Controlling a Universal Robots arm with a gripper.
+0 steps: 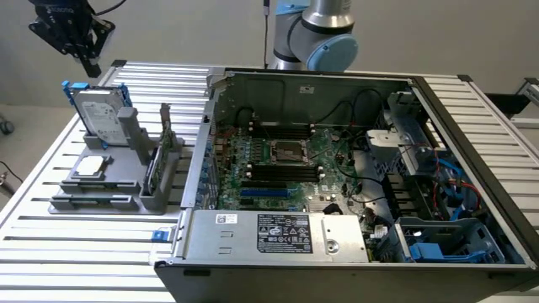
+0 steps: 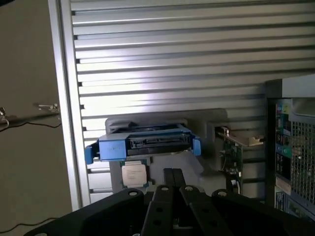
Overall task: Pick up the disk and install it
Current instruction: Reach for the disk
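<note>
**A:** Where is the hand at this moment?

**B:** Up in the air at the exterior view's left, over the grey stand. Its fingers are pressed together with nothing between them (from the wrist, the two dark fingertips meet side by side).

**A:** And the disk?

**B:** The disk stands on edge in the grey stand. Its blue carrier frames it, the labelled face is toward the exterior camera, and a grey post stands against that face. The hand hangs above it, clearly apart.

**A:** How does it look from the wrist?

**B:** There the disk shows edge-on, a blue frame with a dark connector strip, beyond the hand.

**A:** What else sits on the stand?

**B:** A small silver chip lies flat just in front of the disk. A green circuit card stands upright in a slot on the side toward the computer case.

**A:** What about the case itself?

**B:** It lies open on the surface to the exterior view's right of the stand, motherboard exposed. A grey power supply box runs along its near edge, and the arm rises behind it.
</note>
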